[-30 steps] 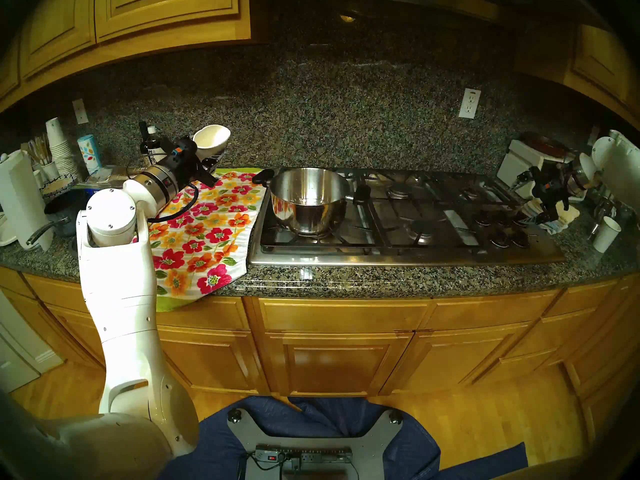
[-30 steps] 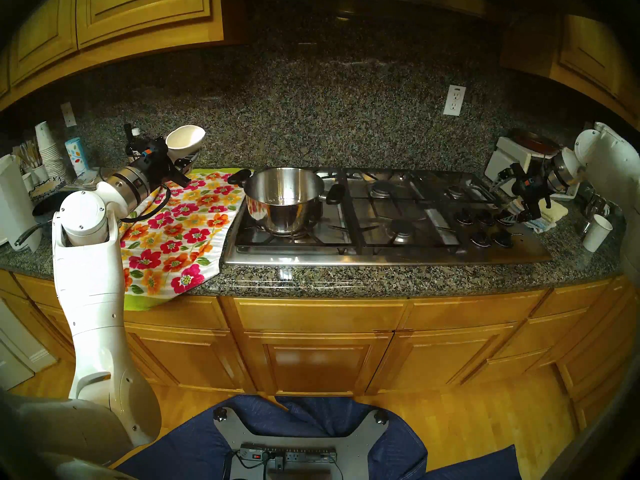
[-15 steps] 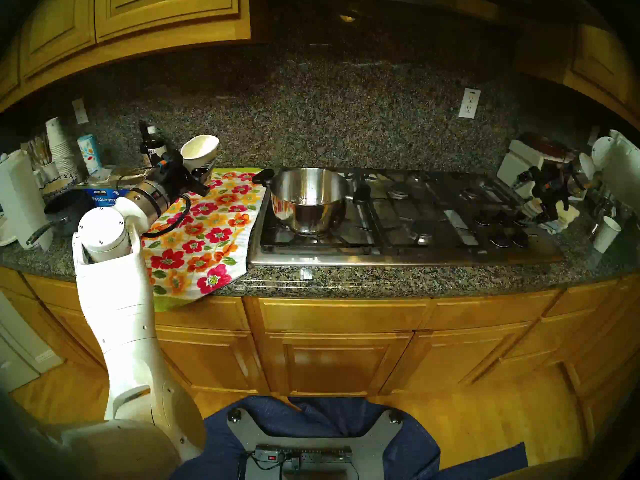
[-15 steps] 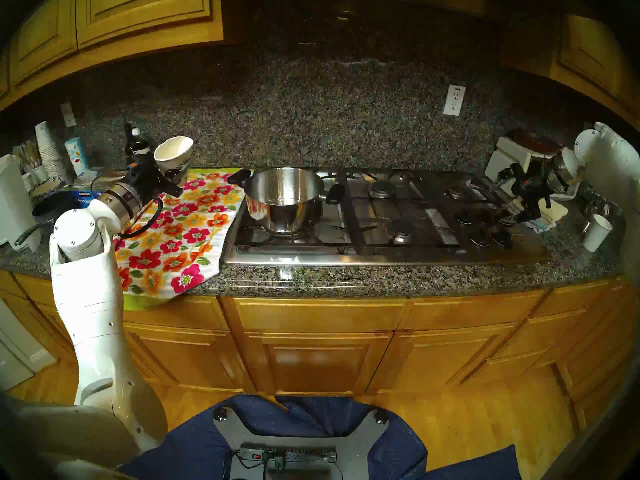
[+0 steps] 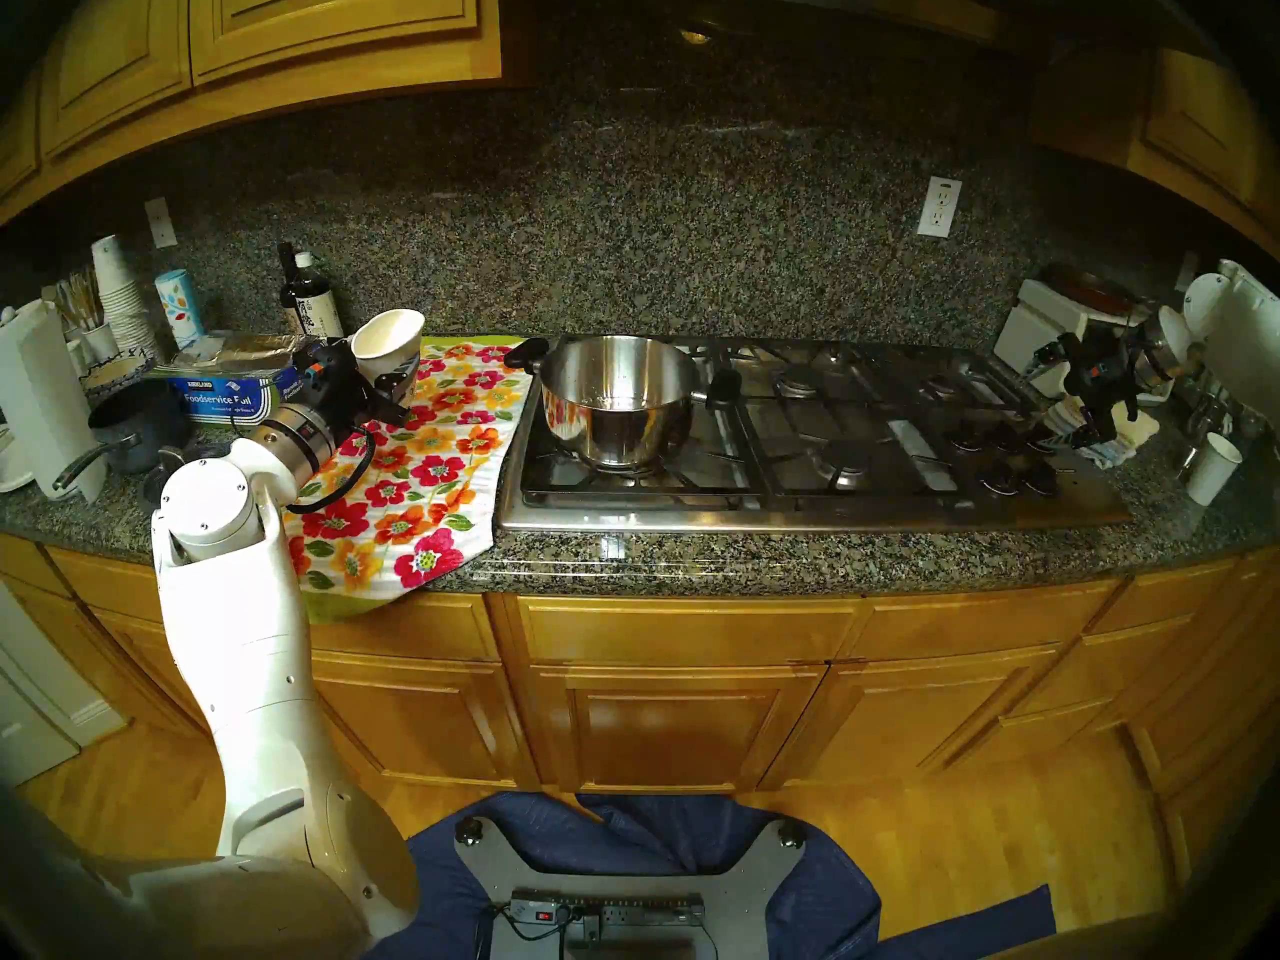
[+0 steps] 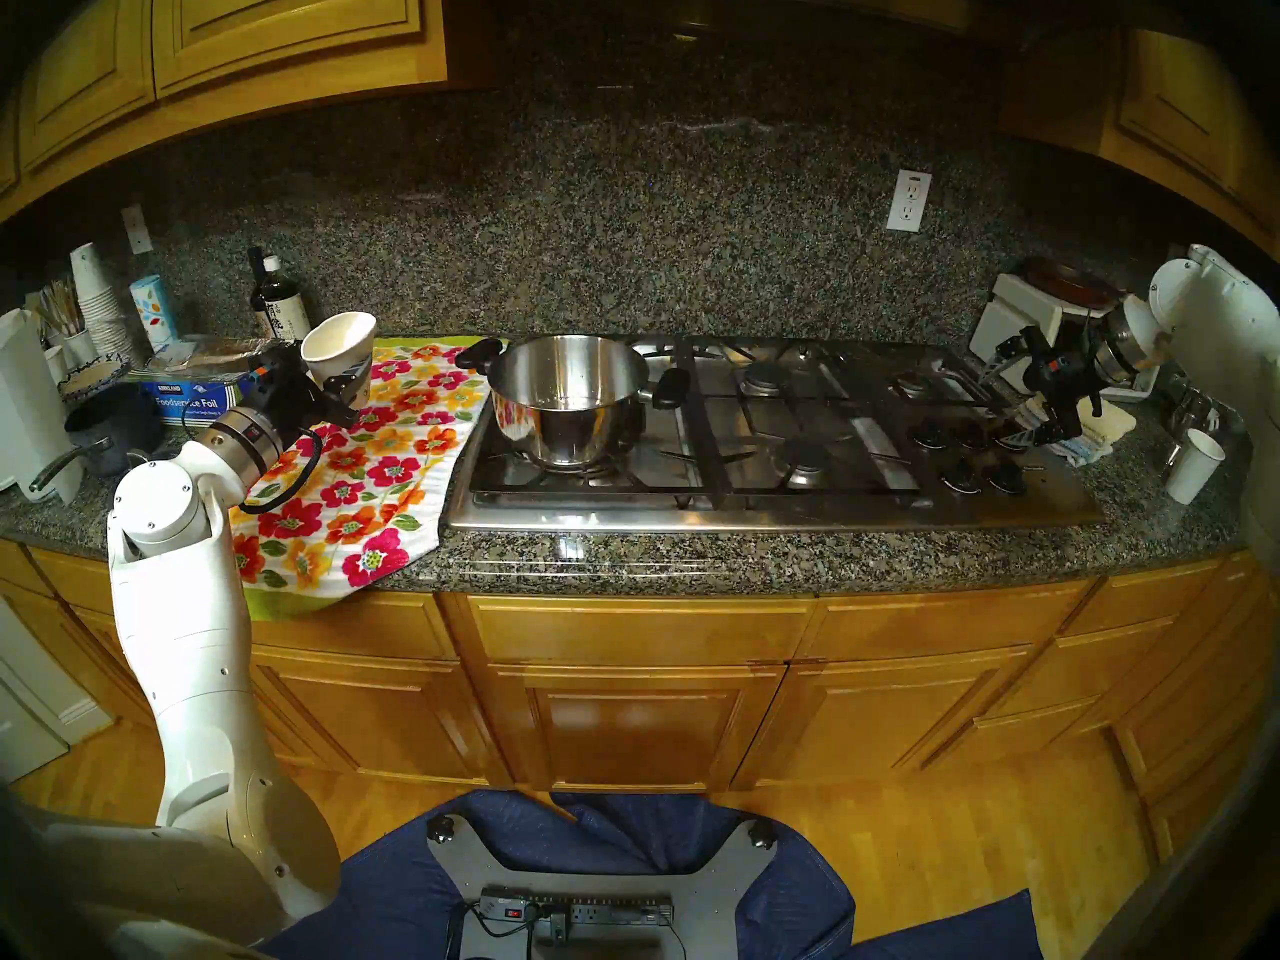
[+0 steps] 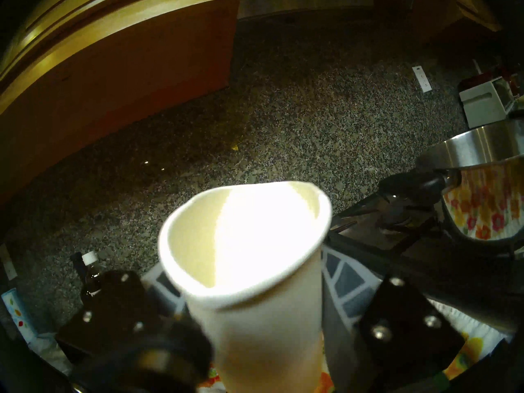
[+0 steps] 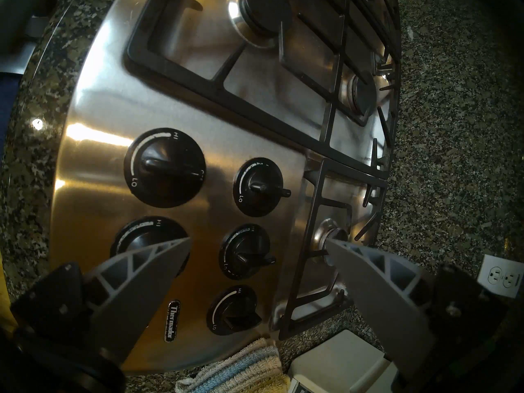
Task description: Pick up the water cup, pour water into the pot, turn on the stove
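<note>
Two grippers are seen above a speckled dark granite counter (image 5: 762,564). The plain white tapered paper water cup (image 5: 388,342), its rolled rim squeezed slightly out of round, is clamped between the ribbed grey fingers (image 7: 337,273) of the left gripper (image 5: 396,383); the jaws are closed on its lower wall. The cup is tilted, its mouth turned up, and it is held over the back edge of a floral cloth (image 5: 415,467) printed with red and orange flowers, near the counter's back left part. Whether it touches the cloth cannot be told. The inside of the cup is washed out by glare in the left wrist view.

The shiny stainless steel pot (image 5: 620,401), wide and deep with two black side handles, is seated on the black cast-iron grates at the left end of the brushed stainless steel gas stove (image 5: 817,508).

The right gripper (image 8: 256,249) is held with its grey triangular-ribbed jaws wide apart and empty, above the cluster of round black knobs (image 8: 164,168) at the stove's right end, touching none of them.

A box of foil (image 5: 228,394) lies just left of the cloth.
</note>
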Tool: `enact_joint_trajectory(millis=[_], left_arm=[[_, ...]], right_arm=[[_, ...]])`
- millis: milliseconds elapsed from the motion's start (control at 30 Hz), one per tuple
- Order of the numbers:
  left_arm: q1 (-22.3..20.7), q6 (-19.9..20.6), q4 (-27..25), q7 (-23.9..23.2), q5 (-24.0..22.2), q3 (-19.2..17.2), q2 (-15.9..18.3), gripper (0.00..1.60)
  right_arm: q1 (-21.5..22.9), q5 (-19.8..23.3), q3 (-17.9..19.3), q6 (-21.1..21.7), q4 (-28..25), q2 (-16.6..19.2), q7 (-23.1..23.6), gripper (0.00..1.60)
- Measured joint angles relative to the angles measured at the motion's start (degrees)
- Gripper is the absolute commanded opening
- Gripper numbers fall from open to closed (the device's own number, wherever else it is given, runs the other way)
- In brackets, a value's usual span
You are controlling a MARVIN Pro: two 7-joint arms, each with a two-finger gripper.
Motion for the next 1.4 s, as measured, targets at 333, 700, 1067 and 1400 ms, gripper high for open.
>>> enact_joint_trajectory(millis=[333, 700, 1067, 1400], left_arm=[[1.3, -0.6, 0.8, -2.8, -2.7, -2.5, -0.9, 0.56], [1.7, -0.9, 3.0, -5.3, -5.1, -5.4, -0.9, 0.57], [1.3, -2.4, 8.1, -7.8, -7.2, -7.5, 0.2, 0.58], [0.4, -3.5, 11.4, -9.5, -8.2, -8.6, 1.5, 0.58]], right_arm=[[0.0, 0.0, 0.0, 0.0, 0.0, 0.0, 0.0, 1.6], [0.0, 0.0, 0.0, 0.0, 0.0, 0.0, 0.0, 1.6], [0.0, 0.0, 0.0, 0.0, 0.0, 0.0, 0.0, 1.6], [0.0, 0.0, 0.0, 0.0, 0.0, 0.0, 0.0, 1.6]])
